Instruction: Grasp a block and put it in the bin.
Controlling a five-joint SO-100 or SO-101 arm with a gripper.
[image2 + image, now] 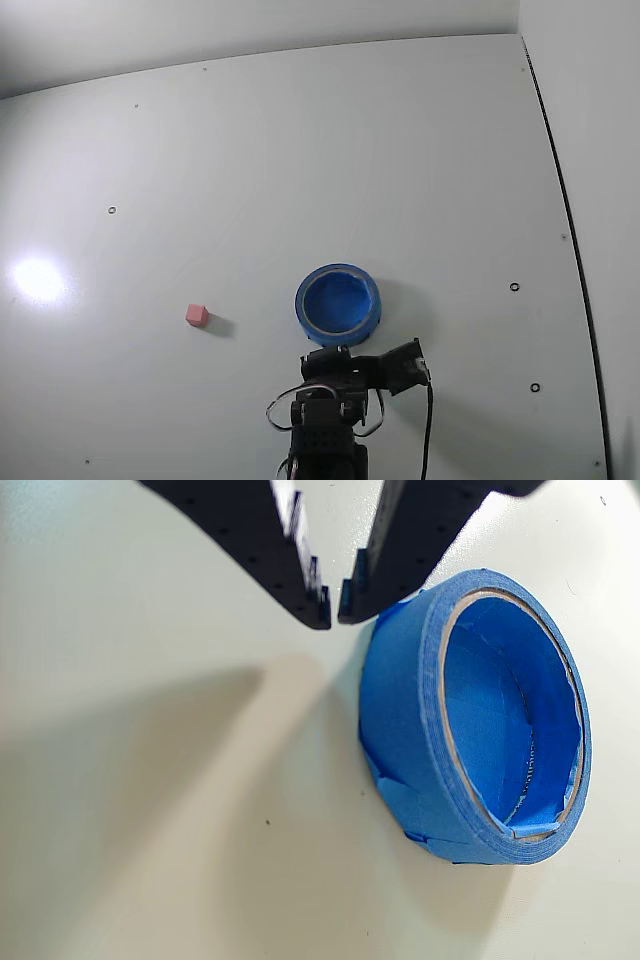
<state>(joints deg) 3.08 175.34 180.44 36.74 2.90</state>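
Observation:
The bin (400, 730) is a small round blue container standing on the white table, at the right of the wrist view; its inside holds nothing. In the fixed view the bin (303, 312) sits just beyond the arm. The block (197, 316) is a tiny pink-red cube lying on the table to the left of the bin in the fixed view, well apart from it. It is out of the wrist view. My gripper (334, 605) hangs just left of the bin's rim, its black fingertips almost touching with nothing between them. It shows in the fixed view (336, 353) right before the bin.
The white table (300, 150) carries a few small dark screw holes. A bright light glare lies at its left (35, 278). A dark table edge runs down the right side (560, 200). The arm's base and cables (330, 420) are at the bottom.

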